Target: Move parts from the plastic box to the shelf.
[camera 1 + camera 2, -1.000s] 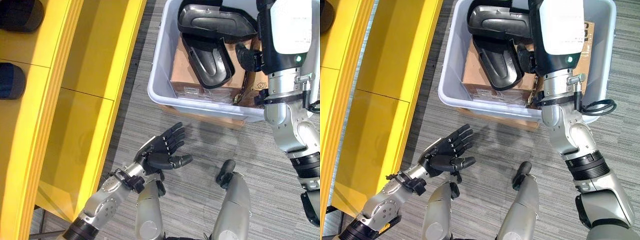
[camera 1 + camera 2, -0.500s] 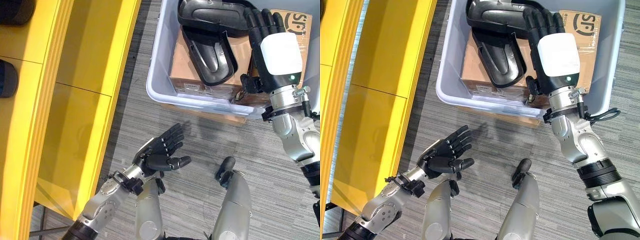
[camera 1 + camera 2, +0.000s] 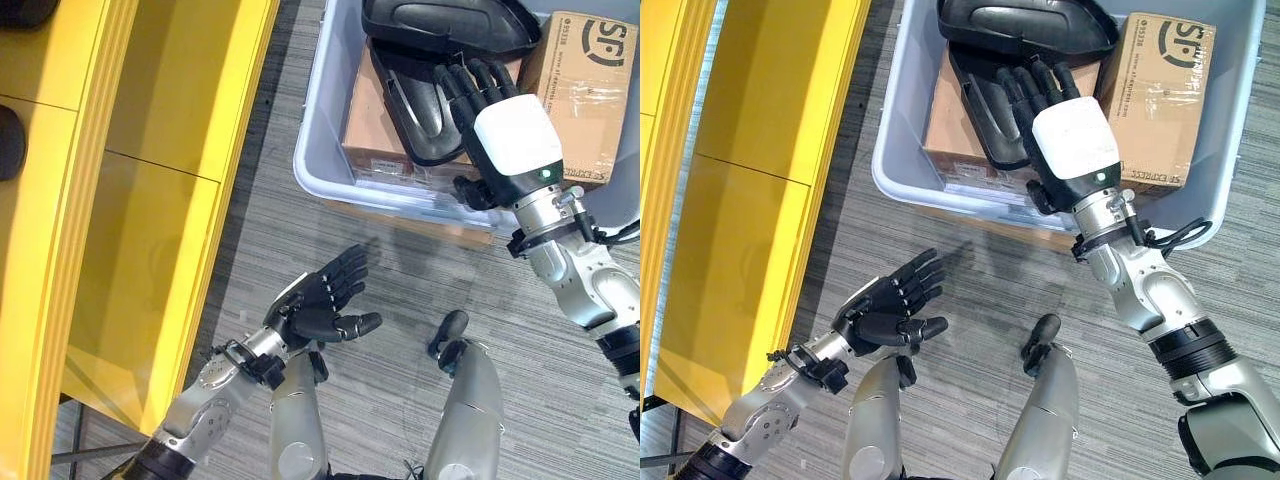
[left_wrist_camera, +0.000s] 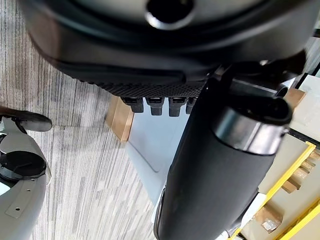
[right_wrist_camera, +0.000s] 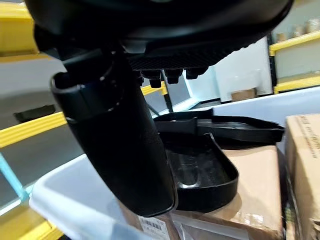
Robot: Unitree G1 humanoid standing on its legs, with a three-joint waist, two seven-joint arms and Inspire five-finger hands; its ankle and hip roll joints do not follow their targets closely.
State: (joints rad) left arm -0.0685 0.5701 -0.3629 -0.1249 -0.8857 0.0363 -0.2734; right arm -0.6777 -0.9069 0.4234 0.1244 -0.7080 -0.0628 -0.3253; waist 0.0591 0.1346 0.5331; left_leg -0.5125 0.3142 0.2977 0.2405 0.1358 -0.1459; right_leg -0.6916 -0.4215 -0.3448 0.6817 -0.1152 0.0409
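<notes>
A pale grey plastic box [image 3: 322, 150] stands on the floor ahead of me. Inside it two black moulded parts lie on a brown carton: a wide one [image 3: 440, 22] at the far side and a tray-shaped one [image 3: 415, 110] below it. My right hand [image 3: 500, 125] hovers over the box with straight fingers above the tray-shaped part [image 5: 200, 175], holding nothing. My left hand [image 3: 322, 300] hangs open, palm inward, over the carpet short of the box. The yellow shelf [image 3: 120, 200] runs along the left.
A second taped cardboard box [image 3: 585, 90] sits in the plastic box at the right. Dark rounded parts [image 3: 8, 140] lie on the shelf at the far left. Grey striped carpet [image 3: 400, 290] lies between the shelf and the box.
My right hand has drawn back toward me and to the left, from the far side of the box to above the tray-shaped part. The left hand has stayed put. The camera shifted slightly.
</notes>
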